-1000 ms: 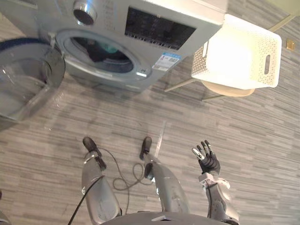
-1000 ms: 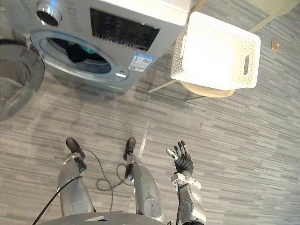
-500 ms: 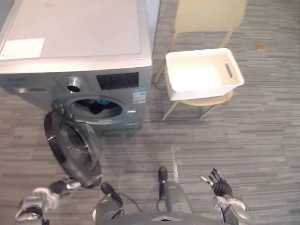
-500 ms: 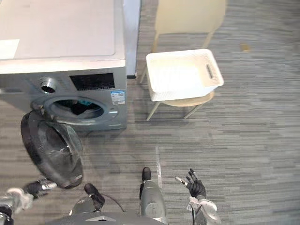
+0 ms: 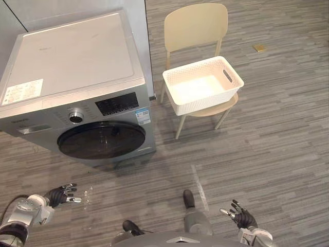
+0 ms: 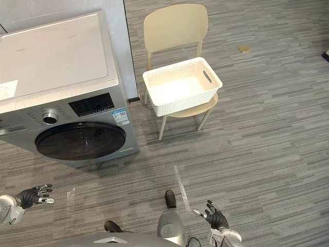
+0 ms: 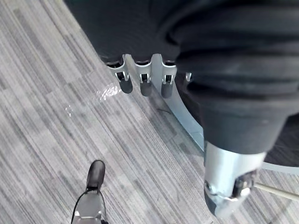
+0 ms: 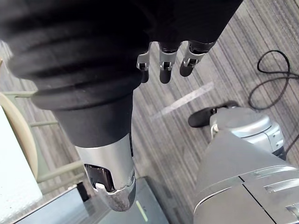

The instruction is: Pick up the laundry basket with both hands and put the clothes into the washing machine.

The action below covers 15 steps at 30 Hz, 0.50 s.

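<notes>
Laundry basket (image 5: 204, 105): white, perforated walls, rectangular. Sits on the seat of the chair, tilted slightly in frame, short side toward the washer. 1 handle slot shows in the short wall farther from the washer. Pale inner bottom is in plain sight.
Basket vs hands: well apart from both; neither hand touches it.
Chair (image 5: 195, 25): beige, backrest upright behind the basket, thin legs splayed on the floor. Stands just beside the washer's right-hand side.
Washing machine (image 5: 72, 56): grey front-loader, left of the chair. Flat top with 1 white label (image 5: 21, 91) near its front-left corner.
Door (image 5: 101, 139): round, dark glass, lying flush against the washer's front.
Controls: dark panel (image 5: 117, 103) above the door, silver knob (image 5: 76, 117) to its left.
Left hand (image 5: 59, 195): low at the left edge, over bare floor in front of the washer. Fingers (image 7: 142, 84) fairly straight and spread, thumb apart, nothing in its grasp.
Right hand (image 5: 241, 218): low at the right, over the floor, well short of the chair. Fingers (image 8: 161, 70) splayed and relaxed, palm holding nothing.
Floor (image 5: 277, 144): grey striped planks. 1 pale strip (image 6: 180, 188) runs along it between the hands; 1 small tan square (image 5: 259, 48) lies beyond the chair to the right.
</notes>
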{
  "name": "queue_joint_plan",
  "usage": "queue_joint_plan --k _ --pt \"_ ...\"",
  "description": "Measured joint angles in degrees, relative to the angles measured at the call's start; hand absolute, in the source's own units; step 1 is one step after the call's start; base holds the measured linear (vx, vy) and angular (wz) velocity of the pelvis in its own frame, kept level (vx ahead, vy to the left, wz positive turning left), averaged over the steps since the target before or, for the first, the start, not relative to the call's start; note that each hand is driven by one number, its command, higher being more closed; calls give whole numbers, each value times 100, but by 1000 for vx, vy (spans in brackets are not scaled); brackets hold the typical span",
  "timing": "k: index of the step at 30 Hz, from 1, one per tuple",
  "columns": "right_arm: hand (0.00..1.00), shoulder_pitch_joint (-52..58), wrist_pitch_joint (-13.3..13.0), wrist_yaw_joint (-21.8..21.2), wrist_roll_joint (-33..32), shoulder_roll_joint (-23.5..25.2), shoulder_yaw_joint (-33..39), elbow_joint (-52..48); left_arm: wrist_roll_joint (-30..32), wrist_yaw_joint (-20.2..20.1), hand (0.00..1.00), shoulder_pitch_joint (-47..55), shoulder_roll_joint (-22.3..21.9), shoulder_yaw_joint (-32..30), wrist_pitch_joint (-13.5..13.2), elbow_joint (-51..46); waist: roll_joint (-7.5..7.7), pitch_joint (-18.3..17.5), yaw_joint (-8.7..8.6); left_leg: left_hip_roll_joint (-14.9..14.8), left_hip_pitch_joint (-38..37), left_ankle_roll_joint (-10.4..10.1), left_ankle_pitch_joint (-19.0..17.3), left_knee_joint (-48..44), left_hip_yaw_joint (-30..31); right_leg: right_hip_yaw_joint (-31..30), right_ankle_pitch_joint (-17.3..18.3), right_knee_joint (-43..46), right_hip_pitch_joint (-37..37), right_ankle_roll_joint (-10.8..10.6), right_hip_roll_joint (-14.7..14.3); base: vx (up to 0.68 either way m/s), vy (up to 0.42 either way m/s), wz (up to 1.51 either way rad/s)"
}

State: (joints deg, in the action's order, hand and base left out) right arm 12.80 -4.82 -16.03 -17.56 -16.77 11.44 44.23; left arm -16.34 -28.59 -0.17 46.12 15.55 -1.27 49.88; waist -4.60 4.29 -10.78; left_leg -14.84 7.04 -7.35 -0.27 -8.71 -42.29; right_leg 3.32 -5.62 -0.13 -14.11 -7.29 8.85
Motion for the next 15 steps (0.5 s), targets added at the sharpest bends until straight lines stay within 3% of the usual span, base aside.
queue_joint_plan --k 3,5,7,11,15 --pt "0 -6 0 -4 1 11 -206 26 442 95 0 309 -143 -16 -127 -143 34 -39 -10 36 54 5 -23 9 1 -3 -29 -120 -7 -22 25 -29 -13 0" --pt "0 -28 0 -2 0 43 -226 130 642 178 0 457 -525 -186 -138 -17 58 -131 10 42 114 6 -37 3 10 9 -75 -144 -37 10 30 0 0 0" --pt "0 -54 -3 12 -2 64 -225 187 883 427 0 540 -1235 -619 -143 95 100 -188 75 46 171 45 -27 -16 54 51 -111 -212 -23 -22 32 36 -26 10" --pt "0 -167 -137 228 -4 381 13 185 1077 1214 0 616 -2751 -2156 -180 -375 153 -221 182 45 460 98 8 -53 470 412 -161 -274 55 -31 37 23 -33 39" --pt "0 -200 -306 483 -4 678 182 189 1279 2125 0 680 -3385 -2743 -520 -1020 160 -221 333 59 387 107 15 -59 785 723 -70 -271 390 6 51 -3 -16 42"
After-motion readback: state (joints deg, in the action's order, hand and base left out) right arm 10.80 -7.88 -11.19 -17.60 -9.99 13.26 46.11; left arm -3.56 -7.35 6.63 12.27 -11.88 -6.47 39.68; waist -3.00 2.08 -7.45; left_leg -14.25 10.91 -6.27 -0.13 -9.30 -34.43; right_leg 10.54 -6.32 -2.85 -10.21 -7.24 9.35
